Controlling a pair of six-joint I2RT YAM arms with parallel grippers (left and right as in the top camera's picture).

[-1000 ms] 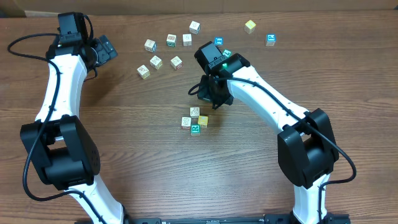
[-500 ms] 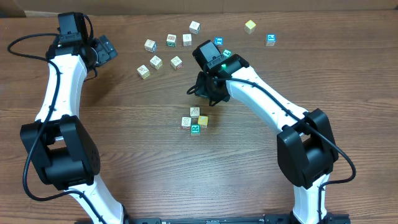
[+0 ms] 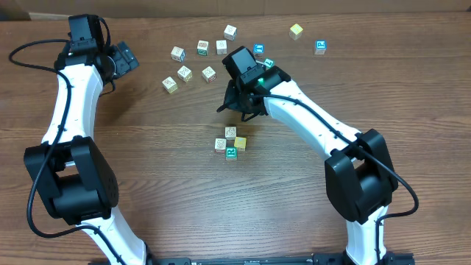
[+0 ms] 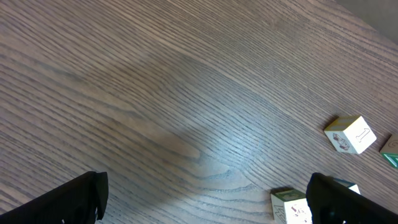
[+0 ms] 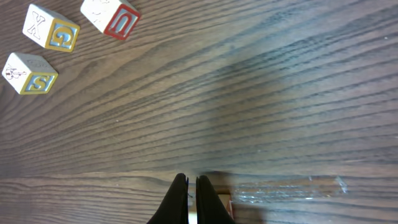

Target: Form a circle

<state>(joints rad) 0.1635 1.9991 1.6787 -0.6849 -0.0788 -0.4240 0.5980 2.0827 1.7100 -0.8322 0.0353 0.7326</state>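
Observation:
The circle (image 3: 230, 142) is a tight clump of small picture cubes on the wooden table (image 3: 162, 191), just in front of the table's middle. My right gripper (image 3: 241, 109) hangs a little behind the clump, apart from it. In the right wrist view the right gripper (image 5: 191, 185) is shut with nothing between its fingertips, and a red-edged cube (image 5: 222, 205) of the clump shows behind them. My left gripper (image 3: 125, 57) is at the far left, wide open and holding nothing. In the left wrist view the left gripper (image 4: 205, 208) shows bare wood and part of a cube on the table between its fingers.
Loose cubes (image 3: 202, 47) lie scattered along the back of the table, from a left group (image 3: 185, 73) to a yellow-green one (image 3: 296, 30) and a blue one (image 3: 320, 46). A few cubes (image 4: 350, 134) lie near the left gripper. Lettered cubes (image 5: 51, 28) show in the right wrist view.
My right gripper, still shut, has drawn back from the clump toward the rear of the table and slightly left. The left arm and the cubes have not moved.

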